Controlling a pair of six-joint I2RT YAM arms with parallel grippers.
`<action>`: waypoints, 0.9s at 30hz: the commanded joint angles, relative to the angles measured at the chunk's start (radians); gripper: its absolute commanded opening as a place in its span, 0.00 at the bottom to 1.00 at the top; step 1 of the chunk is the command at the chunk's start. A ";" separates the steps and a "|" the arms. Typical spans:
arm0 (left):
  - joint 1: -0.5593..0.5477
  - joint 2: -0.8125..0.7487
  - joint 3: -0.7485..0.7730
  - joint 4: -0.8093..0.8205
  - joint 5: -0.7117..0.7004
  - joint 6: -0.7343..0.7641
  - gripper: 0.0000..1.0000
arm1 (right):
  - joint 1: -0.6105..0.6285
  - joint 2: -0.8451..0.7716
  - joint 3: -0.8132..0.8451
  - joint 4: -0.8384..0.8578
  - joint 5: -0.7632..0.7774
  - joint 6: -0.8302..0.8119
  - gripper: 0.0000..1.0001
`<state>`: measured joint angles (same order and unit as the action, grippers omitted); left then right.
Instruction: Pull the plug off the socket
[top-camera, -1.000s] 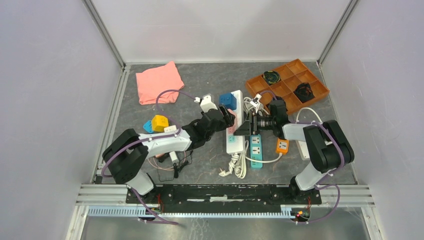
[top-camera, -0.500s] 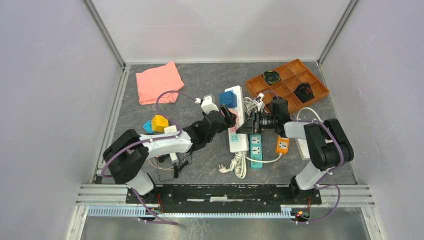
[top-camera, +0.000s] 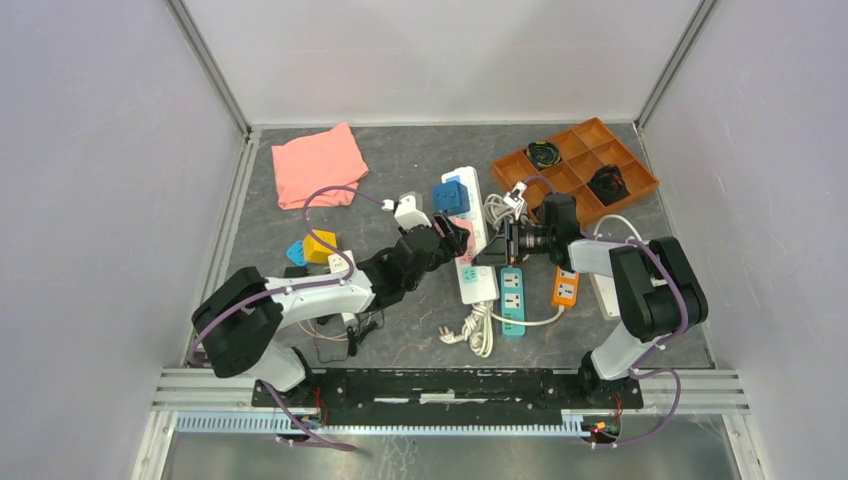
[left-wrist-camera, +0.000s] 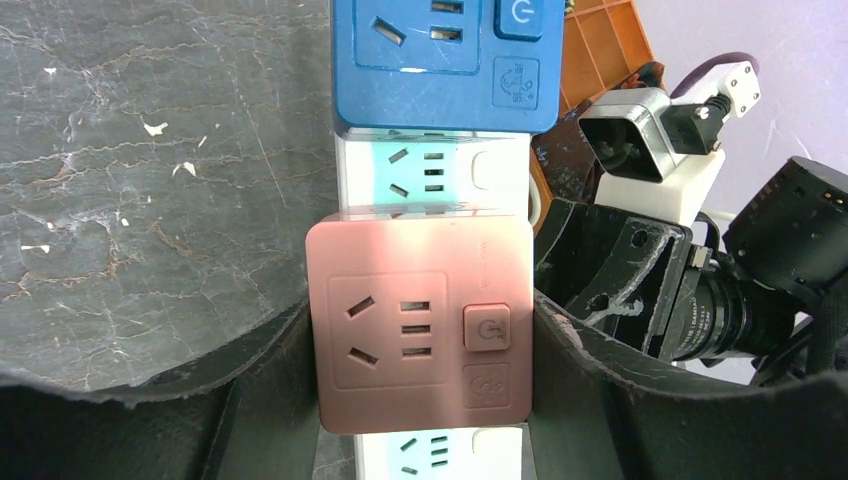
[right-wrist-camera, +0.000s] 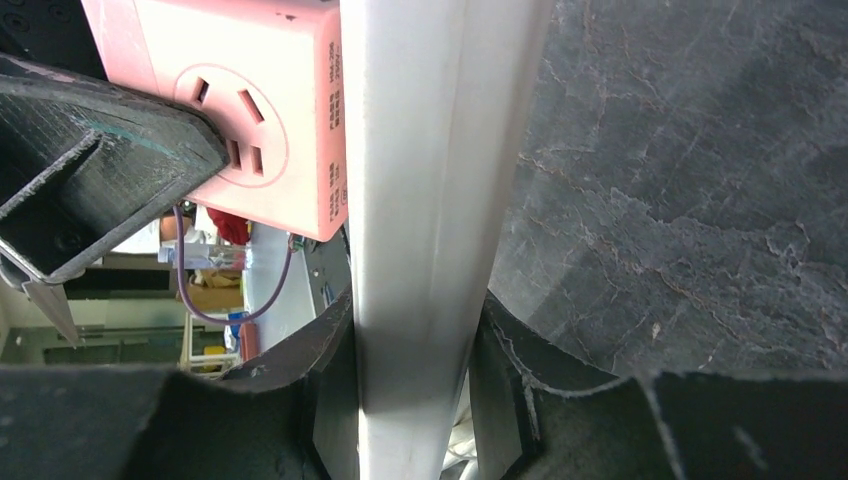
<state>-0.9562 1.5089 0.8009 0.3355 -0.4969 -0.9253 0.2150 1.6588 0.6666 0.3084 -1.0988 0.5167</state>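
The long white power strip lies in the middle of the mat. A blue plug cube sits at its far end and a pink plug cube sits on the strip nearer to me. My left gripper is shut on the pink plug, one finger on each side. It shows in the top view too. My right gripper is shut on the strip's white body from the right, just beside the pink plug. The pink plug's underside is hidden.
An orange divided tray stands at the back right and a pink cloth at the back left. A teal strip, an orange strip and a coiled white cord lie near the strip. A yellow cube sits on the left.
The white strip with both plugs has shifted a little toward the far side. Both grippers have moved with it; the left stayed shut and the right has closed.
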 joint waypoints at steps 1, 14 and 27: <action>-0.005 -0.156 0.019 0.186 -0.037 -0.028 0.02 | -0.031 -0.006 0.032 -0.028 0.039 -0.125 0.00; -0.006 -0.283 -0.031 0.139 -0.056 -0.019 0.02 | -0.032 -0.005 0.048 -0.091 0.073 -0.213 0.00; -0.004 -0.380 -0.005 0.035 -0.084 0.000 0.02 | -0.001 -0.014 0.072 -0.166 0.103 -0.306 0.00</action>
<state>-0.9714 1.2926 0.7326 0.2008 -0.4866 -0.9226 0.2611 1.6337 0.7376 0.2146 -1.1515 0.3214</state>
